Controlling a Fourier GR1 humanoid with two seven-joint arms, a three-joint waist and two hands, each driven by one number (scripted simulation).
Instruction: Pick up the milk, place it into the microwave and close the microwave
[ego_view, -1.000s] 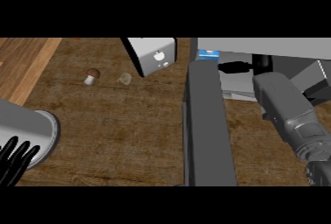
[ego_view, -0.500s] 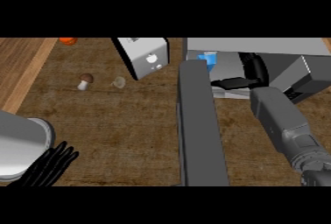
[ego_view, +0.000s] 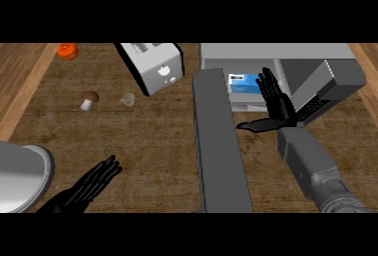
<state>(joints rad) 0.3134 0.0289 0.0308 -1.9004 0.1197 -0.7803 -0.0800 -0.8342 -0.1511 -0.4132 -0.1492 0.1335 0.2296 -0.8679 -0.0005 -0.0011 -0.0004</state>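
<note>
Evidently the milk (ego_view: 244, 83) stood inside the microwave (ego_view: 295, 57); the right hand (ego_view: 275, 102), fingers released, was beside it. Closing the door (ego_view: 218, 145) remained, calling for a sideways push.

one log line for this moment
blue-and-white milk carton: inside grey microwave | grey microwave door: open | right hand: open, beside carton | left hand: open, lower left
</note>
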